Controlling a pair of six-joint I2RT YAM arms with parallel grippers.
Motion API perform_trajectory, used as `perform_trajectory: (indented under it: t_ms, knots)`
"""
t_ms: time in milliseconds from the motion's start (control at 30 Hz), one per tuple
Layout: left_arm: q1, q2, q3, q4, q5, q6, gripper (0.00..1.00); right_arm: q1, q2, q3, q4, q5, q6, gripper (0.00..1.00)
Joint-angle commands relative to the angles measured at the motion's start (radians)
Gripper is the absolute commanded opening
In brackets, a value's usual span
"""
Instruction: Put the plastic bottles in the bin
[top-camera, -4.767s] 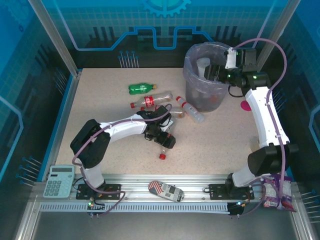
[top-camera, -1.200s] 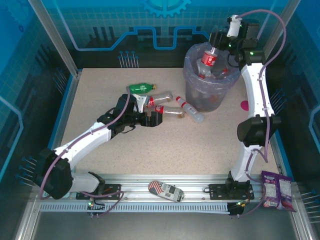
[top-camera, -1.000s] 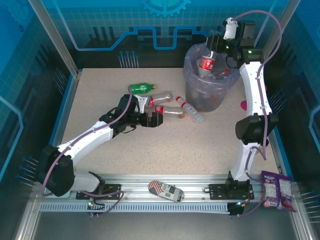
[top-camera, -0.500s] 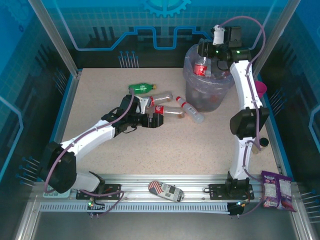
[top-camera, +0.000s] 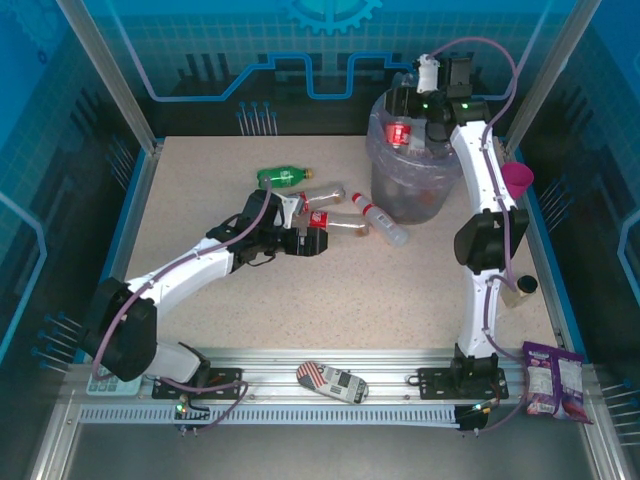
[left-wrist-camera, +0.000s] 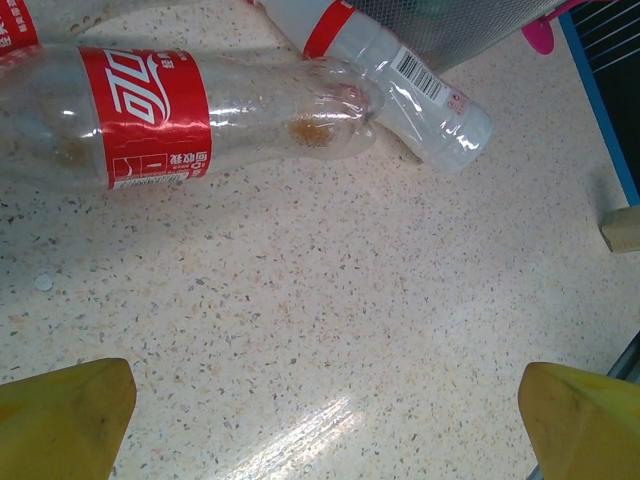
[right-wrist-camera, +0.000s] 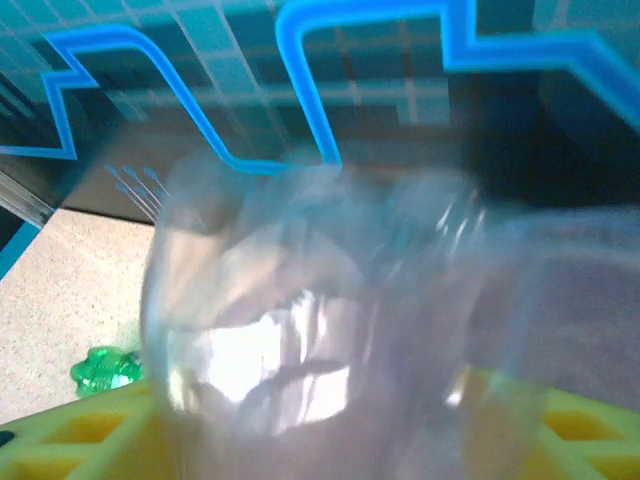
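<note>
Several clear plastic bottles with red labels (top-camera: 345, 222) lie mid-table, with a green bottle (top-camera: 283, 177) behind them. My left gripper (top-camera: 315, 243) hovers open just in front of them. In the left wrist view its yellow fingertips (left-wrist-camera: 60, 420) frame bare tabletop, and a red-labelled bottle (left-wrist-camera: 150, 115) and a second bottle (left-wrist-camera: 390, 80) lie ahead. My right gripper (top-camera: 405, 100) reaches over the bin (top-camera: 415, 190), a grey bucket with a lilac bag. A red-labelled bottle (top-camera: 400, 132) hangs in the bin's mouth below it. That bottle (right-wrist-camera: 320, 330) shows blurred between the parted yellow fingers (right-wrist-camera: 90, 440).
A pink cup (top-camera: 517, 178) stands right of the bin, and a small jar with a black lid sits by the right arm. A striped gadget (top-camera: 333, 381) and a snack bag (top-camera: 550, 380) lie along the near rail. Blue walls enclose the table.
The right arm has swung left over the bin and its jaws are less wide open; the bottle now shows blurred and end-on in the bin's mouth. The left arm has risen and shifted.
</note>
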Motion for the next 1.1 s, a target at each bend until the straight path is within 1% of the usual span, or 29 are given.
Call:
perform_trajectory:
  t_ms: [0, 133, 233, 333, 467, 567, 667, 800, 900, 967, 1067]
  knots:
    - [0.006, 0.007, 0.028, -0.015, 0.021, -0.008, 0.99, 0.008, 0.007, 0.011, -0.087, 0.032, -0.012, 0.76]
    - [0.006, 0.010, 0.025, -0.011, 0.024, -0.008, 0.99, -0.002, -0.061, 0.020, -0.091, 0.056, -0.019, 0.84]
    - [0.006, 0.010, 0.021, -0.005, 0.026, -0.011, 0.99, -0.013, -0.119, 0.016, -0.100, 0.092, -0.033, 0.85]
    - [0.006, 0.008, 0.015, 0.002, 0.028, -0.014, 0.99, -0.017, -0.166, 0.001, -0.097, 0.113, -0.039, 0.83]
    - [0.006, 0.013, 0.013, 0.012, 0.032, -0.019, 0.99, 0.008, -0.204, -0.042, -0.051, 0.118, -0.035, 0.76]
    - [0.006, 0.014, 0.015, 0.015, 0.037, -0.022, 0.99, 0.028, -0.181, -0.033, -0.040, 0.133, -0.032, 0.74]
    - [0.006, 0.004, 0.010, 0.009, 0.032, -0.019, 0.99, 0.057, -0.148, -0.009, -0.015, 0.137, -0.026, 0.74]
    - [0.006, -0.008, 0.001, 0.007, 0.024, -0.018, 0.99, 0.091, -0.099, 0.002, 0.050, 0.199, -0.015, 0.80]
    - [0.005, -0.017, -0.006, 0.004, 0.018, -0.017, 0.99, 0.099, -0.051, 0.032, 0.057, 0.239, 0.013, 0.84]
    - [0.006, -0.026, -0.013, 0.003, 0.012, -0.016, 0.99, 0.099, -0.026, 0.034, 0.068, 0.250, 0.028, 0.85]
    - [0.005, -0.031, -0.015, -0.003, 0.005, -0.011, 0.99, 0.097, 0.009, 0.036, 0.072, 0.250, 0.043, 0.82]
